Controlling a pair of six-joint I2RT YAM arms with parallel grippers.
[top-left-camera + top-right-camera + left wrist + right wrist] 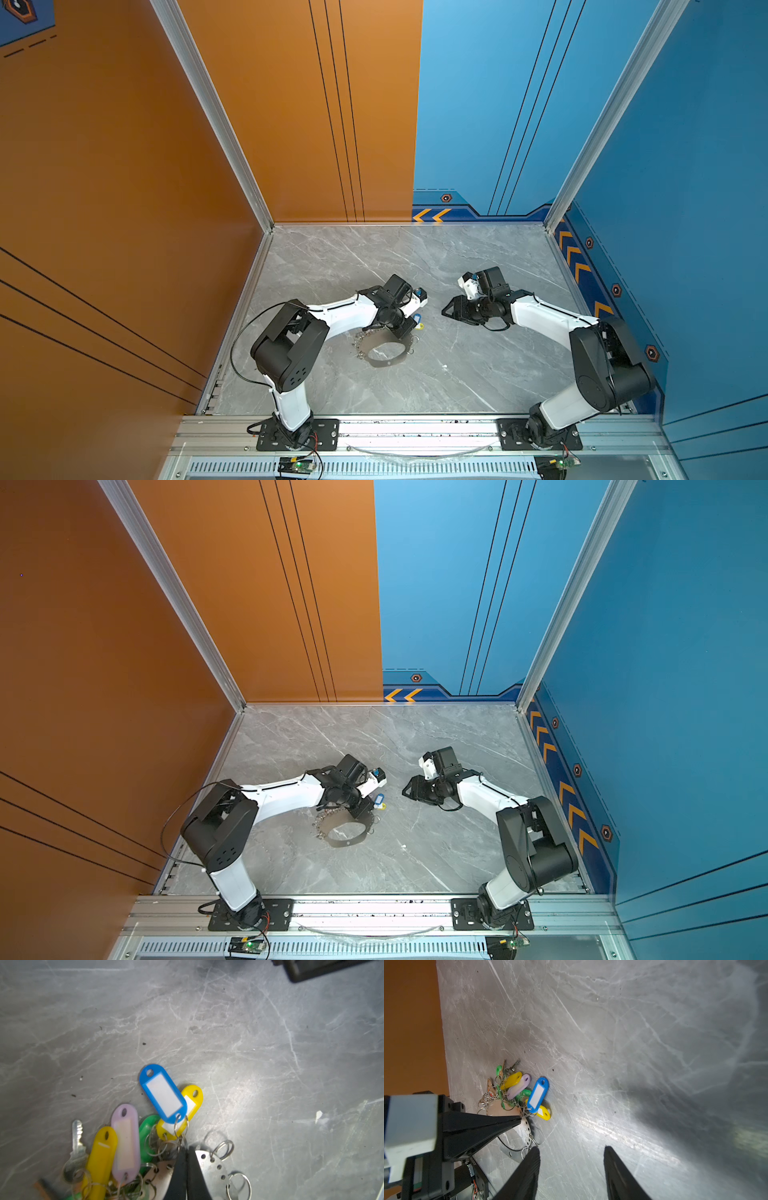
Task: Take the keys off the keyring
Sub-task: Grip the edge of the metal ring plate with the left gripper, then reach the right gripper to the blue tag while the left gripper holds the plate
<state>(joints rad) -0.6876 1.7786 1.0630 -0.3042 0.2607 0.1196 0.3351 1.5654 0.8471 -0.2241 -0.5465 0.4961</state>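
Sets shut left gripper [185, 1159] at keyring [209, 1167] rim, keys [125, 1140] fanned just beyond; holds right gripper [571, 1147] half-open, empty, farther off.

The table [415, 257] is bare across its far half and in the gap between the two arms. On its left part the keyring [388, 364] lies flat, with the keys [124, 1142] heaped over its far edge. The left gripper [187, 1150], pinched closed at that edge, and the left arm [345, 311] above it block that side. The right gripper [571, 1151], jaws apart, hangs clear of the heap, with bare table between them.
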